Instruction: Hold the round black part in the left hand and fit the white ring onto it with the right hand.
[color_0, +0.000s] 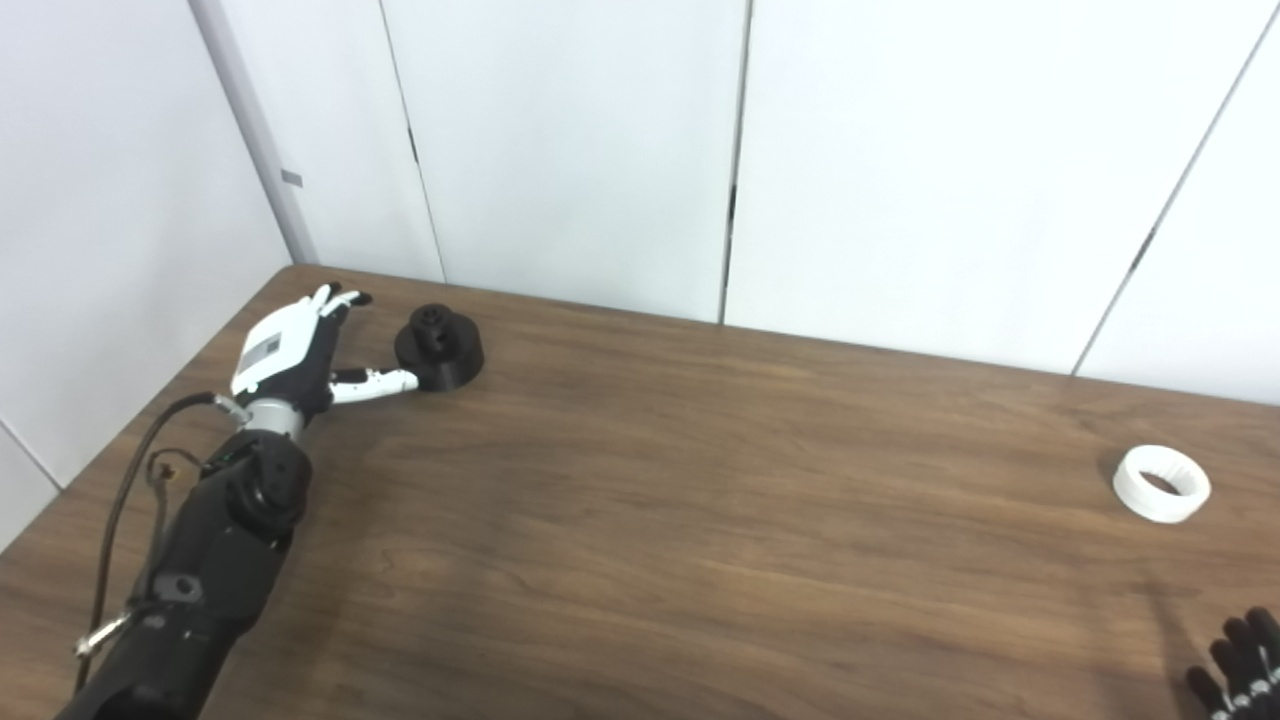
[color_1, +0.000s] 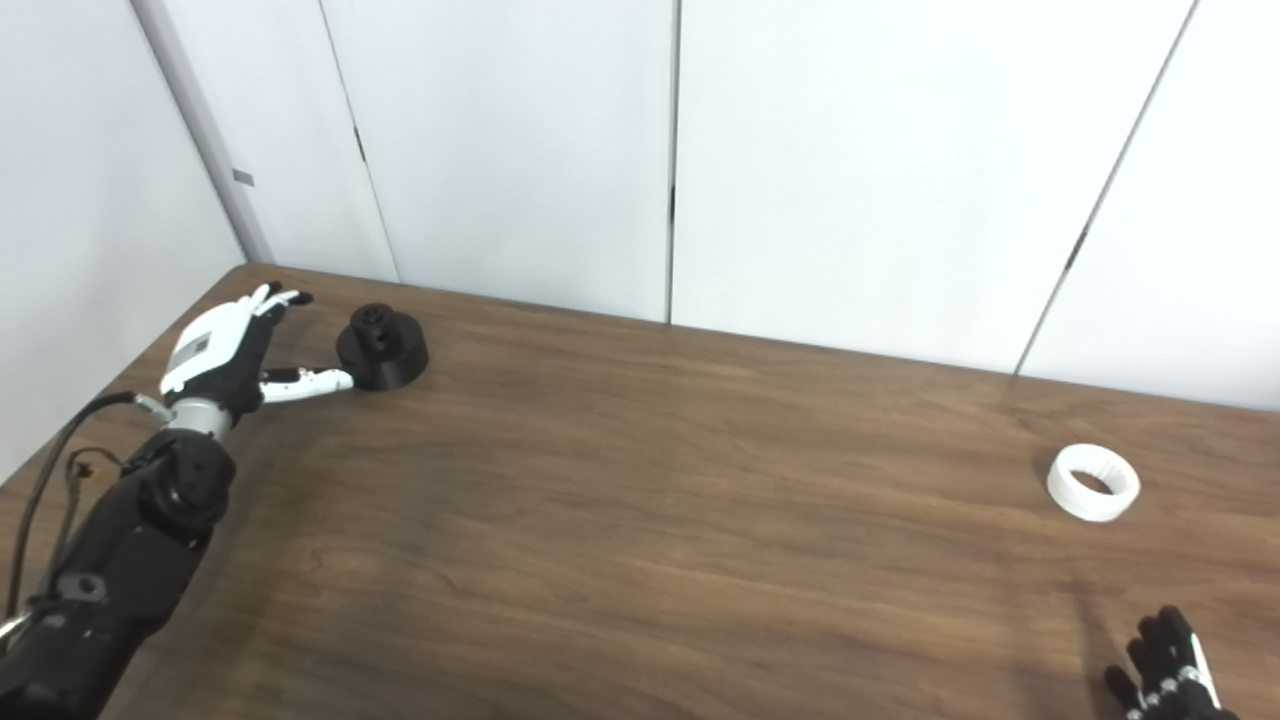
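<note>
The round black part (color_0: 440, 346) stands on the wooden table (color_0: 700, 500) at the far left, near the back edge. My left hand (color_0: 300, 350) is open just left of it, fingers apart, with the thumb (color_0: 375, 383) reaching to the part's near side. The white ring (color_0: 1161, 483) lies flat on the table at the far right. My right hand (color_1: 1165, 675) shows only as spread fingertips at the bottom right corner, well short of the ring and holding nothing.
White wall panels (color_0: 560, 150) rise directly behind the table's back edge and along its left side. A black cable (color_0: 120, 500) loops beside my left forearm.
</note>
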